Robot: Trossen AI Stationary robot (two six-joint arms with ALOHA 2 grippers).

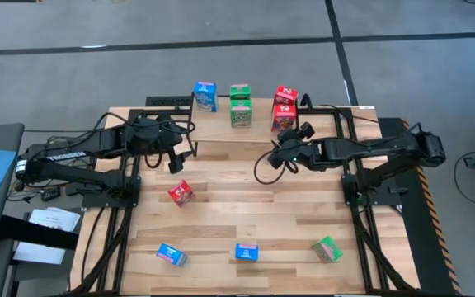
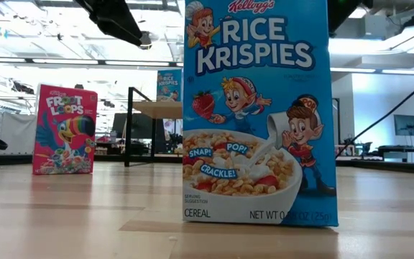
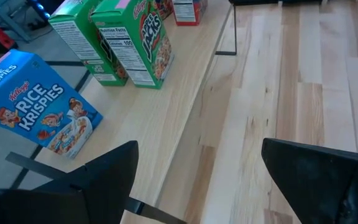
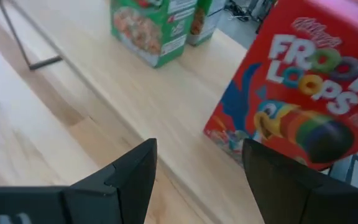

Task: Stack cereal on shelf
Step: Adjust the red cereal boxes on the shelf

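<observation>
The shelf stands at the table's far edge. On it stand one blue cereal box, two green boxes and red boxes. On the tabletop lie a red box, two blue boxes and a green box. My left gripper hovers open and empty, near of the shelf's left end; its wrist view shows the blue box and the green boxes ahead. My right gripper hovers open and empty, near of the shelf's right end, facing a red box.
The shelf's thin black legs stand on the tabletop in front of both grippers. In the low view a blue box fills the foreground, with the red box to its left. Bare tabletop lies between the arms and the near boxes.
</observation>
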